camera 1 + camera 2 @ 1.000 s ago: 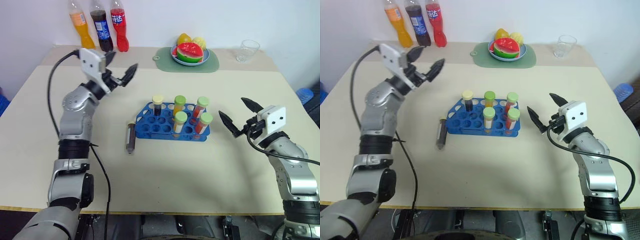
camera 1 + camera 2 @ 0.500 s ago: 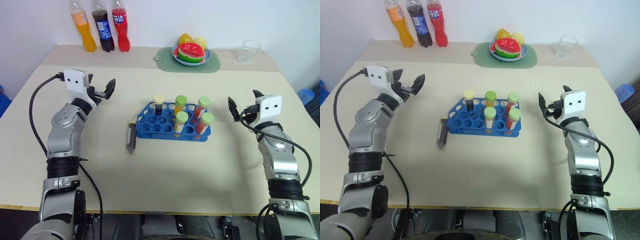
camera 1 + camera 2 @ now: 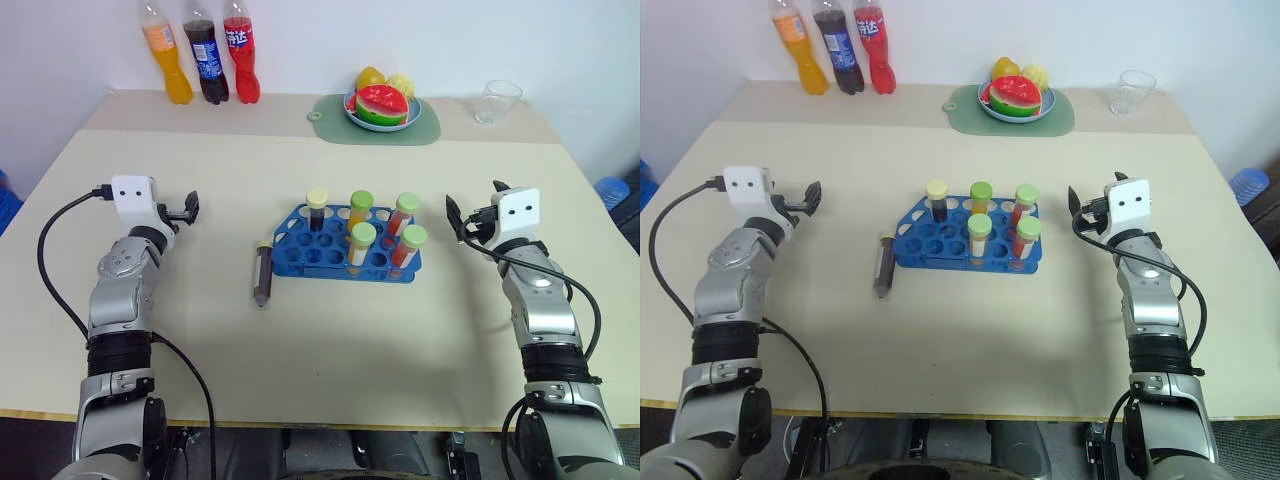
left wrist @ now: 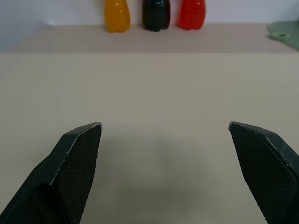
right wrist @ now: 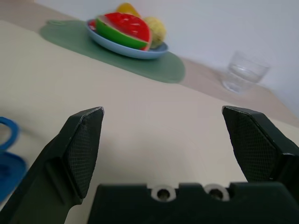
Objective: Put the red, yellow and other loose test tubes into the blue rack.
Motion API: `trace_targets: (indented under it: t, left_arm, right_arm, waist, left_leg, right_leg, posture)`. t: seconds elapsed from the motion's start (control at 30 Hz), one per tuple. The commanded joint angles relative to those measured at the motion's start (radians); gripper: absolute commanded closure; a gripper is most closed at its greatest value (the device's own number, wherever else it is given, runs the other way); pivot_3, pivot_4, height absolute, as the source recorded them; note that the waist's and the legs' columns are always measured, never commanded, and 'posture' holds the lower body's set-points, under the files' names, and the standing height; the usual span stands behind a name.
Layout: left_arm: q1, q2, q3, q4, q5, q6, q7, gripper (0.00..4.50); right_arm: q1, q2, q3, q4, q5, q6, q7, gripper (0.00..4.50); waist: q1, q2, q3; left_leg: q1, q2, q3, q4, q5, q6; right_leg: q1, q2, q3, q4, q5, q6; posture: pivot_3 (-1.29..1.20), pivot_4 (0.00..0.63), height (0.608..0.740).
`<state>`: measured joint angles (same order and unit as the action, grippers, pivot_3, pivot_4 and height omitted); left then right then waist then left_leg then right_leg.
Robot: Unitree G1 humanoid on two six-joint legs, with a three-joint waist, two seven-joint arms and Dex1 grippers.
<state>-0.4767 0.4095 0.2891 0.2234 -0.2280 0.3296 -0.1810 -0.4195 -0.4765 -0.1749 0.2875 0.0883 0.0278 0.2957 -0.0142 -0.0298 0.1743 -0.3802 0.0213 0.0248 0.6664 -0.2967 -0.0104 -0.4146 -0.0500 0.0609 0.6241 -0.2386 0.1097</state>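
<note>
Five capped tubes stand in the rack (image 3: 345, 246); one dark tube (image 3: 262, 274) lies on the table (image 3: 330, 340) just beside it, still to load. Left pincer (image 3: 189, 206) and right pincer (image 3: 472, 215) both apart, empty

Lower ends of five standing tubes hidden inside rack (image 3: 330, 255). Loose tube (image 3: 262, 275) beside rack: contents too dark to tell. Bottle (image 4: 116, 14) tops cut off by edge. Rack (image 5: 8, 154) cut by edge, partly behind finger.
</note>
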Motion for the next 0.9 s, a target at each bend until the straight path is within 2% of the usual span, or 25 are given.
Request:
trace_targets:
  t: [0.03,0.2,0.33,0.47,0.63,0.77,0.9]
  left_arm:
    - [0.021,-0.014,0.016,-0.043,-0.015,-0.019,0.000,0.01]
    - [0.055,-0.036,0.019,-0.068,-0.056,-0.041,-0.048,0.01]
    - [0.087,-0.037,-0.012,-0.081,-0.084,-0.120,-0.171,0.01]
    - [0.088,-0.052,-0.029,-0.103,-0.170,-0.058,-0.289,0.01]
    - [0.136,-0.016,-0.099,-0.185,-0.243,0.019,-0.471,0.01]
    - [0.185,0.058,-0.137,-0.267,-0.298,0.153,-0.569,0.01]
    - [0.142,0.098,-0.090,-0.434,-0.393,0.435,-0.408,0.01]
  right_arm:
    - [0.007,-0.035,-0.050,-0.019,0.034,-0.016,0.028,0.00]
    - [0.066,-0.056,-0.078,-0.060,0.054,-0.008,0.059,0.00]
    - [0.134,-0.083,-0.106,-0.135,0.070,-0.001,0.071,0.00]
    - [0.220,-0.124,-0.117,-0.181,0.082,-0.020,0.140,0.00]
    - [0.308,-0.140,-0.139,-0.274,0.149,0.036,0.219,0.00]
    - [0.369,-0.147,-0.142,-0.326,0.177,0.059,0.268,0.00]
    - [0.411,-0.181,-0.166,-0.347,0.211,0.068,0.334,0.00]
  waist:
    - [0.000,0.000,0.000]
    - [-0.002,0.000,0.000]
    - [-0.002,0.000,0.000]
    - [0.000,0.000,0.000]
    - [-0.005,0.000,0.000]
    - [-0.008,0.000,0.000]
    - [-0.001,0.001,0.000]
  left_leg:
    - [0.000,0.000,0.000,0.000,0.000,0.000]
    - [0.000,0.000,0.000,0.000,0.000,0.000]
    - [0.000,0.000,0.000,0.000,0.000,0.000]
    - [0.000,0.000,0.001,0.000,0.000,0.000]
    - [0.001,-0.001,0.001,0.000,0.000,0.000]
    - [0.003,0.001,0.001,-0.001,0.000,0.000]
    - [0.004,0.002,0.000,-0.001,0.000,0.000]
  right_leg:
    - [0.000,0.000,0.000,0.000,0.000,0.000]
    - [0.000,0.000,0.000,0.000,0.000,0.000]
    - [0.000,-0.001,0.000,0.000,0.000,0.000]
    - [0.001,0.000,0.000,0.000,0.000,0.000]
    - [0.001,0.000,0.000,-0.001,0.000,0.000]
    - [0.001,0.002,0.002,0.000,0.000,0.000]
    - [0.002,0.003,0.002,0.001,-0.001,-0.001]
  posture:
    - [0.00,0.150,0.740]
    - [0.00,0.150,0.740]
    - [0.00,0.150,0.740]
    - [0.00,0.150,0.740]
    - [0.00,0.150,0.740]
    - [0.00,0.150,0.740]
    - [0.00,0.150,0.740]
